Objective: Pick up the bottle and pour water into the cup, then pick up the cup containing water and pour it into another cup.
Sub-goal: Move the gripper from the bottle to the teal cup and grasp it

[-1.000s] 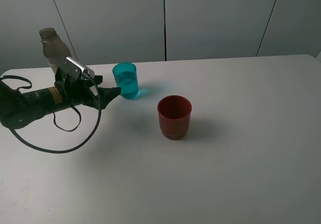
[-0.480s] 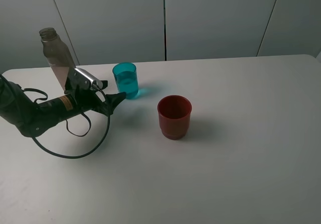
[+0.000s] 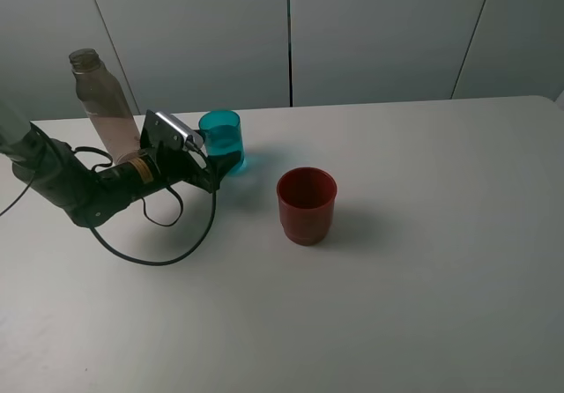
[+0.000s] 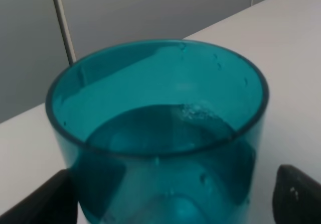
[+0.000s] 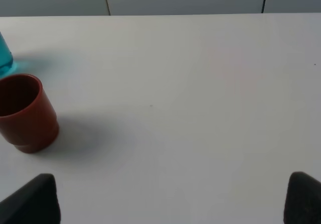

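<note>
The cup point(image 3: 220, 139), a teal see-through tumbler with water in it, stands at the back left of the table. My left gripper point(image 3: 210, 166) is open, level with the cup, with a fingertip on each side of it. In the left wrist view the cup point(image 4: 158, 133) fills the picture between my left gripper's point(image 4: 173, 204) dark fingertips point(image 4: 50, 199). The tall smoky bottle point(image 3: 101, 102) stands upright and free behind the left arm. Another cup point(image 3: 307, 203), dark red, stands empty to the right of the teal one. My right gripper point(image 5: 168, 204) is open above bare table, away from the red cup point(image 5: 25, 114).
The white table point(image 3: 423, 278) stretches wide to the right and front. A black cable point(image 3: 159, 256) loops from the left arm onto the tabletop. Grey wall panels point(image 3: 370, 32) stand close behind the table's back edge.
The left arm has swung right, away from the bottle, and its open fingers now stand on both sides of the teal cup. The bottle now shows more of its length.
</note>
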